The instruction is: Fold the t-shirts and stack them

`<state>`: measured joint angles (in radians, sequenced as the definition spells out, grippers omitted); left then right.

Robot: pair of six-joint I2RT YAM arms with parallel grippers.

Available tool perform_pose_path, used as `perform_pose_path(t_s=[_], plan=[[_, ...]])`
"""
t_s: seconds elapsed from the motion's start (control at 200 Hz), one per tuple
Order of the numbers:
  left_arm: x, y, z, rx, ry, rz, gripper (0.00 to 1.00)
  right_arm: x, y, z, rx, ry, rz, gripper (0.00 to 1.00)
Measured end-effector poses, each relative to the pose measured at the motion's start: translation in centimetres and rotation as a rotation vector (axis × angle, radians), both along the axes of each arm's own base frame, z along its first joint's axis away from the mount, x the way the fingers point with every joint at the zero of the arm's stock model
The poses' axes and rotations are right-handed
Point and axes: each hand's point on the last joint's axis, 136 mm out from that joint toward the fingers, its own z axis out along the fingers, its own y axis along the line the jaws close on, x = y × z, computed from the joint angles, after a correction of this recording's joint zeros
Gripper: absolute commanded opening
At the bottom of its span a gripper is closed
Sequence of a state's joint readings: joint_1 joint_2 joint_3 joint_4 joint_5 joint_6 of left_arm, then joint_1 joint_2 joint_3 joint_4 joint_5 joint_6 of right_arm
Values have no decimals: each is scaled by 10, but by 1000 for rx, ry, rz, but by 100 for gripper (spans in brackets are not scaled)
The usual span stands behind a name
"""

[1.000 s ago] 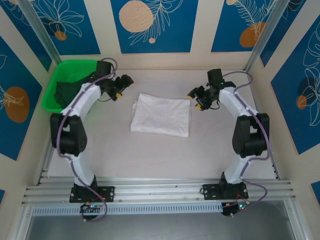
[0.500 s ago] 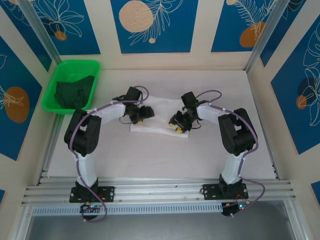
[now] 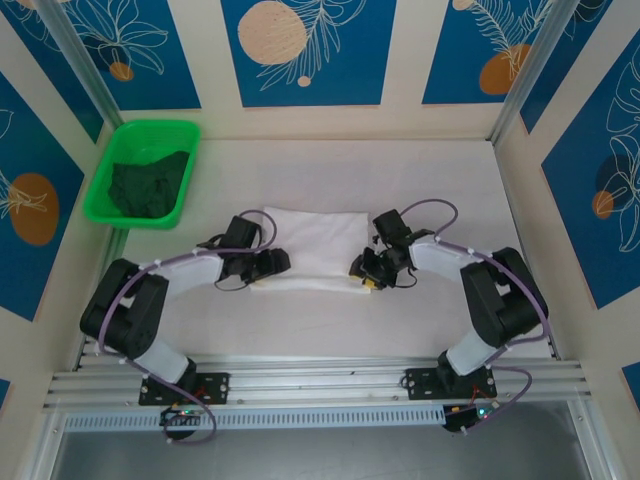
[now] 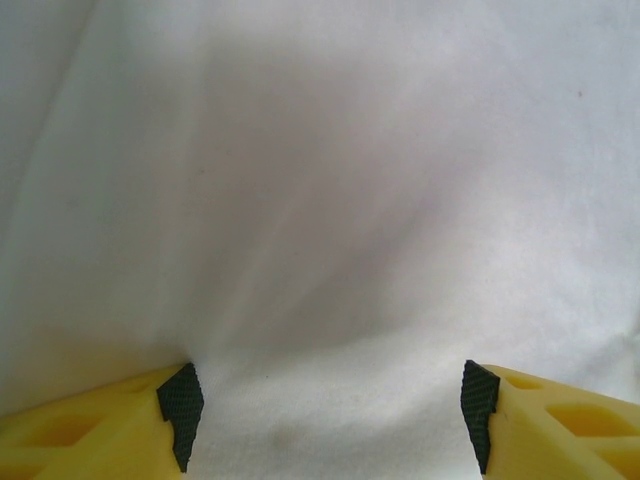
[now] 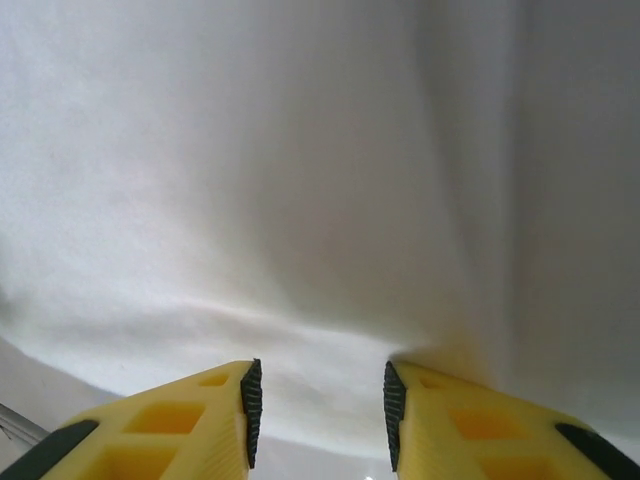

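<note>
A white t-shirt (image 3: 312, 238) lies folded flat in the middle of the table. My left gripper (image 3: 268, 268) is low at its near left corner, jaws wide open over the white cloth (image 4: 320, 200), with nothing pinched between the pads (image 4: 181, 412). At the near right corner my right gripper (image 3: 362, 275) also stands open, with a narrower gap. White cloth (image 5: 300, 180) lies just beyond its fingertips (image 5: 250, 410), and the shirt's edge runs below them. A dark green t-shirt (image 3: 150, 185) lies crumpled in the green tray.
The bright green tray (image 3: 150, 127) stands at the back left corner. Bare table shows to the right of the white shirt and in front of it, up to the metal rail (image 3: 320, 380) at the near edge.
Both arms swung in from the back and came down to the white shirt's near corners. The shirt now lies a little nearer to me. The right jaws have narrowed.
</note>
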<state>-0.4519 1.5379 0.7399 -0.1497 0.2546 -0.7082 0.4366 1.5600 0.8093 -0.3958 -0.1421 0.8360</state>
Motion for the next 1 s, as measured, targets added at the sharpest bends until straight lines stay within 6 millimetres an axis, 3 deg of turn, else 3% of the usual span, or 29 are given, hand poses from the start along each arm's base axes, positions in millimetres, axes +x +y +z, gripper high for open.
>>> perform_pose_path(t_s=[0.07,0.165,0.275,0.375,0.465,0.63,0.74,0.845,1.0], plan=[[-12,7,6,12,7,3,66,-9,3,10,8,-50,21,25],[-20,1,28,-2,-32,-14,52,-20,17,23,47,-105,56,9],[-27,-31,58,-47,-84,-92,34,-27,36,29,83,-131,98,3],[-30,-61,70,-83,-101,-160,19,-29,49,28,98,-128,113,0],[-28,-83,62,-106,-77,-199,12,-24,57,20,102,-107,107,0],[-28,-99,14,-92,34,-214,7,-19,65,-4,95,-42,97,0],[-34,-97,-9,-63,92,-215,7,-19,67,-14,87,-9,94,0],[-36,-93,-8,-58,80,-221,12,-20,66,-14,86,-2,97,0],[-53,-67,-8,6,49,-225,19,-20,59,-15,90,5,101,0]])
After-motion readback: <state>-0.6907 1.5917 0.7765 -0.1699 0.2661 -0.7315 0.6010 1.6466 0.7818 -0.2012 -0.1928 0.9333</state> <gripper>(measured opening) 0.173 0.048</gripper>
